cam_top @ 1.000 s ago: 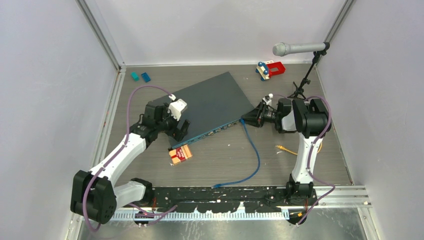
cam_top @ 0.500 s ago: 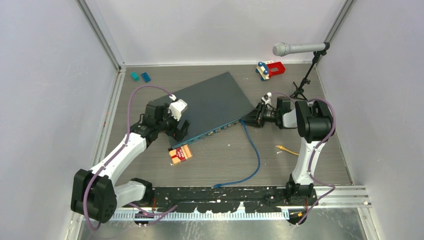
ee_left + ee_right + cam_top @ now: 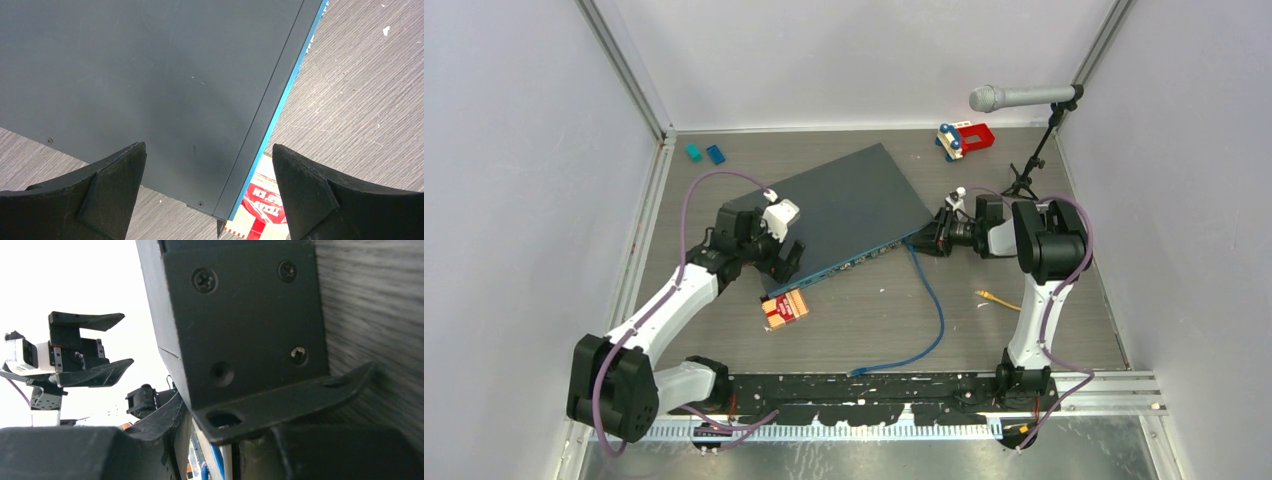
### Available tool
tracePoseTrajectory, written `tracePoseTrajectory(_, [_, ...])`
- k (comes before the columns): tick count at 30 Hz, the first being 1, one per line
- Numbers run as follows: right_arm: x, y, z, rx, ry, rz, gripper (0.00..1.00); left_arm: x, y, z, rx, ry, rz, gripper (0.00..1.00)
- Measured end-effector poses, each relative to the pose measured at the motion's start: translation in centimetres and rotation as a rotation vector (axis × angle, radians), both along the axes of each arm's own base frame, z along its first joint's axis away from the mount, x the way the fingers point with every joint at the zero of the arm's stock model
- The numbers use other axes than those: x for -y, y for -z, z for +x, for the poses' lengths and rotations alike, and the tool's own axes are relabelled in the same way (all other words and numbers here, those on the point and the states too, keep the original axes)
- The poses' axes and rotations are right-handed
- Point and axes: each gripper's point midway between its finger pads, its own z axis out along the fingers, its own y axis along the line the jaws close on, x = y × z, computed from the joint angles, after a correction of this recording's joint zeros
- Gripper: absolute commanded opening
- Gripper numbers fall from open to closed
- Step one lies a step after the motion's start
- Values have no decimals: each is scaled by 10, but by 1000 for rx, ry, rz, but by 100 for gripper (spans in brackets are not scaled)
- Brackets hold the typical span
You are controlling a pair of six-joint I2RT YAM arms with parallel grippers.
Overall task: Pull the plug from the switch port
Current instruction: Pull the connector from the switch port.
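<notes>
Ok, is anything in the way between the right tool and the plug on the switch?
Nothing visible. The right tool is at the switch corner where the blue cable plugs in; only the switch's own side bracket is close by.

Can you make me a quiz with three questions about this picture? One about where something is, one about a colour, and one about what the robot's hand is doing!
1. Where is the red-and-yellow box?
A) on top of the switch
B) on the table, by the switch's near left corner
C) inside the switch

2. What colour is the cable that runs to the switch's front edge?
A) green
B) blue
C) pink

3. How is the left hand?
A) open
B) shut on the cable
C) shut on the box

Answers:
1 B: the box lies on the wood right beside that corner.
2 B: the top view shows a blue line leading from the front edge toward the near side of the table.
3 A: its two fingers stand wide apart over the switch's corner.
</notes>
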Motion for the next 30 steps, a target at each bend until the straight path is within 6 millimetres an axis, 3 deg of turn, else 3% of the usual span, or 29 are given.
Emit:
tracePoseTrajectory(10, [-5, -2, 4, -24, 9, 51, 31, 0, 4, 0, -14, 0, 5, 100])
tracePoseTrajectory(18, [-6, -2, 6, -39, 24, 53, 15, 0, 4, -1, -15, 0, 5, 100])
tracePoseTrajectory(22, [-6, -2, 6, -36, 24, 52, 2, 0, 4, -1, -15, 0, 5, 100])
tracePoseTrajectory(30, [-4, 0, 5, -15, 15, 18, 1, 0, 4, -1, -15, 1, 6, 100])
